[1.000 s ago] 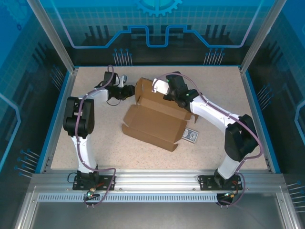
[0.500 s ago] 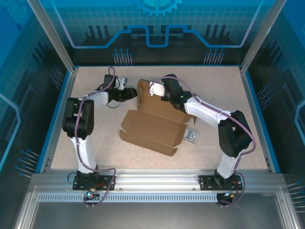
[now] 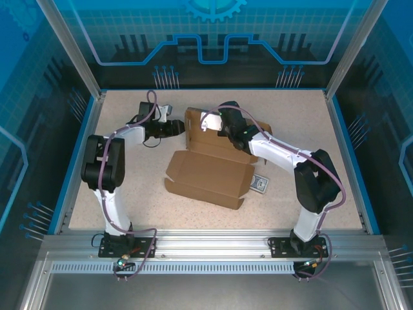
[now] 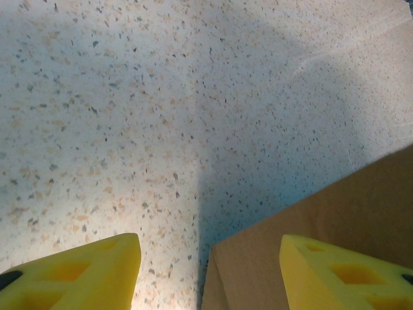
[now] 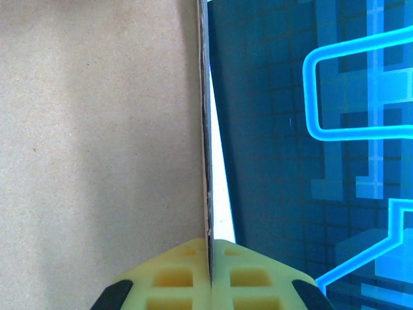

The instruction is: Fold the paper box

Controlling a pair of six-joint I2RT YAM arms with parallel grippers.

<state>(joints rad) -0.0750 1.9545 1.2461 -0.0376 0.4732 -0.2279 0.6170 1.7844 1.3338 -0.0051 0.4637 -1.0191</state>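
Gripping the paper box [image 3: 208, 173] by its upright rear panel, the right tool [image 5: 210, 258] is clamped flat on cardboard; the spread left tool [image 4: 210, 274] faces that panel's corner, just at one finger, low over the desk [image 4: 129, 97]

The left arm [image 3: 106, 161] and right arm [image 3: 290, 155] both reach away from their bases with elbows bent. The left tool [image 4: 210, 258] holds its yellow fingers [image 4: 84, 271] spread apart. The right tool [image 5: 211, 255] has its fingers pressed together, pinching an edge of the paper box [image 5: 97, 129].
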